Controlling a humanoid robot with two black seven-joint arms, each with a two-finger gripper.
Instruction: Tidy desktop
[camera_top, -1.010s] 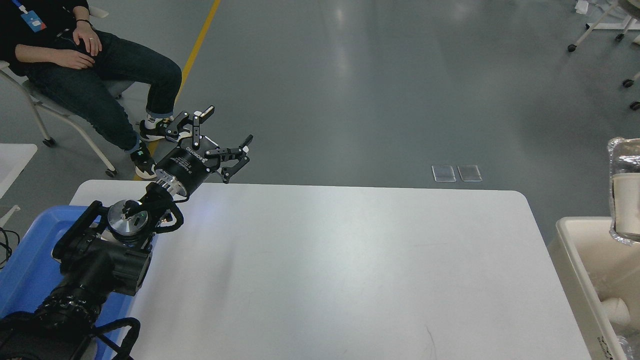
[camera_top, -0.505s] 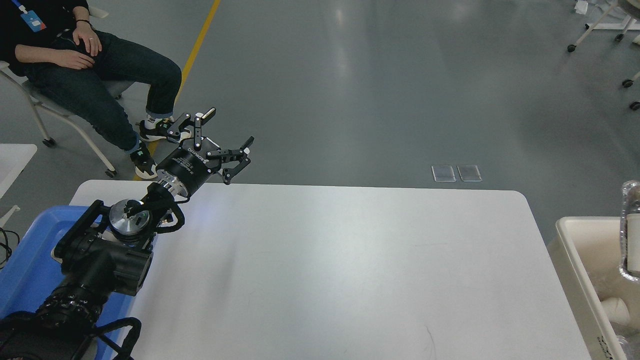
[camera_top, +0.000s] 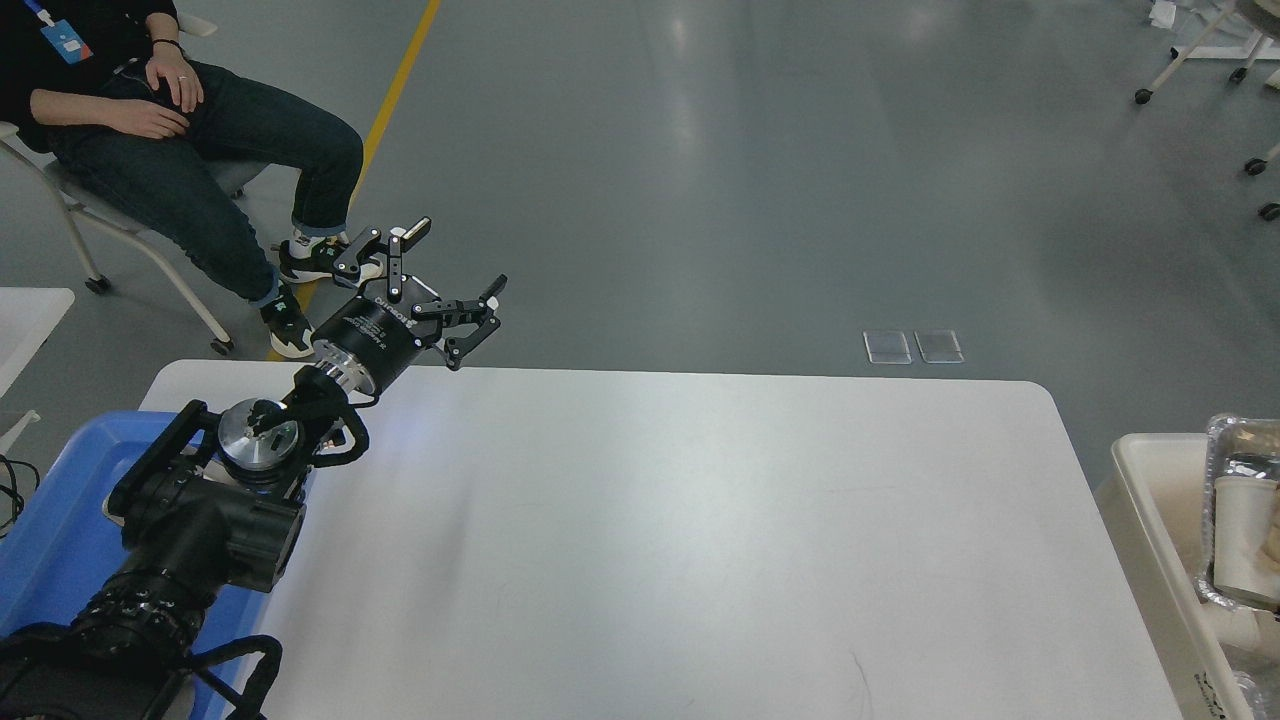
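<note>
Head view is showing the white tabletop (camera_top: 680, 540) filling the lower middle of the frame, its rounded far corners lying at the middle left and middle right. The left arm is coming in from the lower left corner and reaching up toward the upper left, and its hand (camera_top: 450, 258) is hanging past the tabletop's far left edge with its two fingers spread wide apart, holding nothing. A blue tray (camera_top: 50, 540) is lying at the lower left of the frame, just beside the tabletop's left edge, partly hidden by the arm. At the right edge of the frame a cream bin (camera_top: 1150, 500) is standing just beside the tabletop's right side. Over it a crumpled shiny tray with a white cup in it is being held at the frame edge, with more pale items below it that are too cut off to name. The right hand is not showing anywhere in the frame. In the upper left corner a person (camera_top: 150, 110) in dark jeans is sitting on a chair on the grey floor (camera_top: 760, 180), well apart from the tabletop.
</note>
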